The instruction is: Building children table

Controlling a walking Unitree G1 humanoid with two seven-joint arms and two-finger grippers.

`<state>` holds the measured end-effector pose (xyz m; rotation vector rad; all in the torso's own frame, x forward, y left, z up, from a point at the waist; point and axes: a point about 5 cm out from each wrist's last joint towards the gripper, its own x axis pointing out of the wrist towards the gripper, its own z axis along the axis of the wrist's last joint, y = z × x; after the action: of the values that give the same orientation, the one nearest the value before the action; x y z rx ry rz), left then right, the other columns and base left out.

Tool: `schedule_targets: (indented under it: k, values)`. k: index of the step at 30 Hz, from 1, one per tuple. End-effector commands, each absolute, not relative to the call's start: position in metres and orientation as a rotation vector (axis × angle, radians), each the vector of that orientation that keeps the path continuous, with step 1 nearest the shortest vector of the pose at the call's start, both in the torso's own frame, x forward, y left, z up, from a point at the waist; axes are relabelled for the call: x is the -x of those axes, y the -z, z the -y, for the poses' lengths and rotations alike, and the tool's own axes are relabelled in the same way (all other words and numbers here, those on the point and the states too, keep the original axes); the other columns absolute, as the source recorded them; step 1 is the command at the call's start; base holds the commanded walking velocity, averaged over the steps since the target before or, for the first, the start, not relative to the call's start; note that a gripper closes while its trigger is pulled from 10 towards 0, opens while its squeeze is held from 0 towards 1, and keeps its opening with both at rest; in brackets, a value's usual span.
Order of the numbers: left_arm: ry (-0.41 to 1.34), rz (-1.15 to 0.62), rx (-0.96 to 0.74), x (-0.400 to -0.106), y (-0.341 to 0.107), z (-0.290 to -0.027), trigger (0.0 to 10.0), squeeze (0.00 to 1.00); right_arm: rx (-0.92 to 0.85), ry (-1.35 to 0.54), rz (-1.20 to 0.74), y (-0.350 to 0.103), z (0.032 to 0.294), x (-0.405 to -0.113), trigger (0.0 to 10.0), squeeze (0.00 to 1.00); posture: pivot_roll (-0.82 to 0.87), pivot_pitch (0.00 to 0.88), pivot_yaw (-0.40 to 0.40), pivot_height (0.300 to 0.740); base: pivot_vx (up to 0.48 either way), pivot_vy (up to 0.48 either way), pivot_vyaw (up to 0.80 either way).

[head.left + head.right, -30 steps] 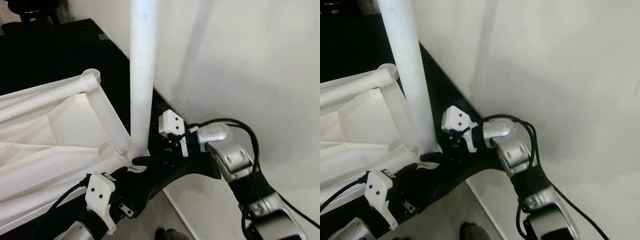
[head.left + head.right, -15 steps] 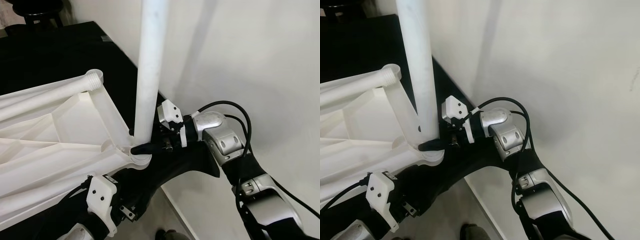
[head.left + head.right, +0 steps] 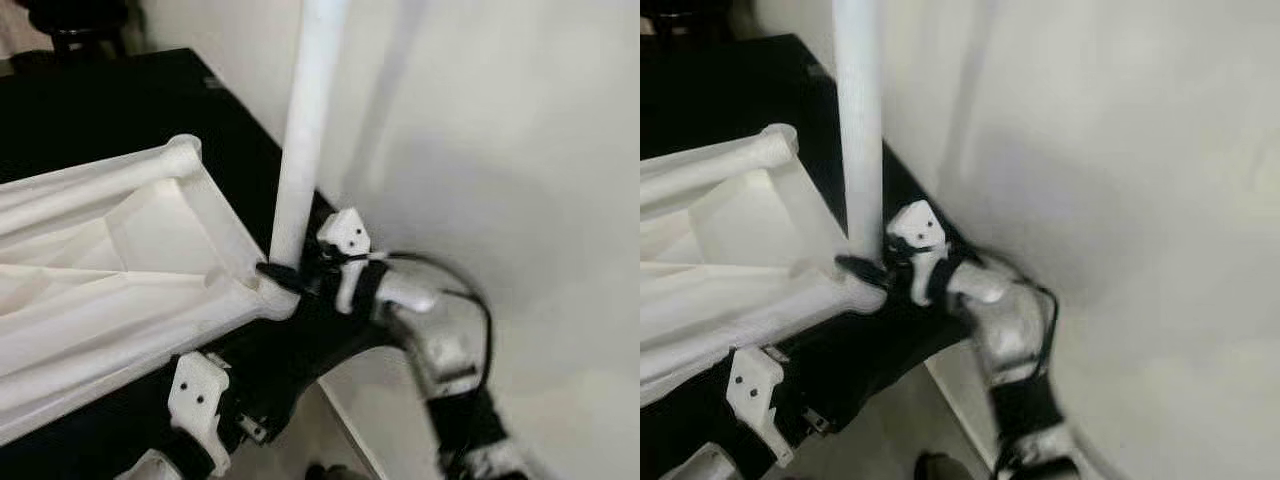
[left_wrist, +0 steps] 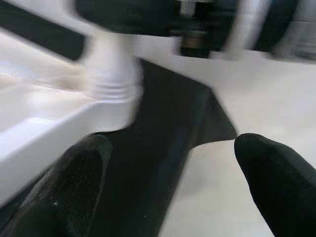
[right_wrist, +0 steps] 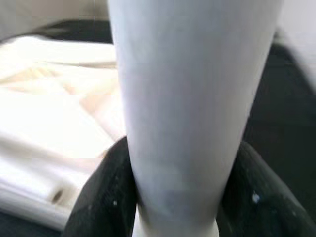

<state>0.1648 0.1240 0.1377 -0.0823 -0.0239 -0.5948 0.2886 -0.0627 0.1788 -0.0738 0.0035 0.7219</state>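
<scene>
The right gripper (image 3: 285, 275) is clamped around the bottom of the upright white leg (image 3: 305, 150), right where it enters the corner socket (image 3: 272, 297) of the upturned white tabletop (image 3: 120, 290). That tabletop lies on a black surface (image 3: 110, 110), filling the head view from about 9 o'clock to centre, with the socket near centre and the leg rising toward 12. The left gripper (image 4: 173, 182) hangs open below the tabletop's edge at about 7 o'clock, holding nothing.

The step looks like seating or screwing the leg into its socket. To do it well, I'd keep the leg square to the tabletop, turn about the leg's own axis, and press down lightly so any threads catch rather than cross.

The leg's top is cut off by the frame. Motion blur smears the right arm and the left wrist view, and whether the leg is fully home in the socket cannot be told. A second leg (image 3: 90, 185) lies along the tabletop's far rim.
</scene>
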Motion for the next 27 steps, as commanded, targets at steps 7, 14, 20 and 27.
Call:
schedule_targets:
  k: [7,14,20,27]
  values:
    - [0.612,0.008,0.092,-0.164,-0.135,-0.126,10.0,0.00,0.119,-0.768,-0.117,-0.164,0.062,-0.288,9.7,0.00,-0.20,0.171,-0.106,0.740,0.000,0.000,0.00]
    - [0.588,0.014,0.088,-0.165,-0.134,-0.128,10.0,0.00,0.035,-1.198,0.041,-0.199,0.042,-0.287,10.0,1.00,-0.20,0.157,-0.105,0.740,0.000,0.000,0.00]
    - [0.590,0.015,0.088,-0.166,-0.133,-0.127,10.0,0.00,0.212,-1.456,0.173,-0.228,0.055,-0.290,10.0,0.00,-0.20,0.155,-0.100,0.740,0.000,0.000,0.00]
    - [0.593,0.016,0.090,-0.166,-0.134,-0.126,10.0,0.00,0.295,-1.554,0.154,-0.233,0.058,-0.298,10.0,0.00,-0.18,0.158,-0.102,0.740,0.000,0.000,0.00]
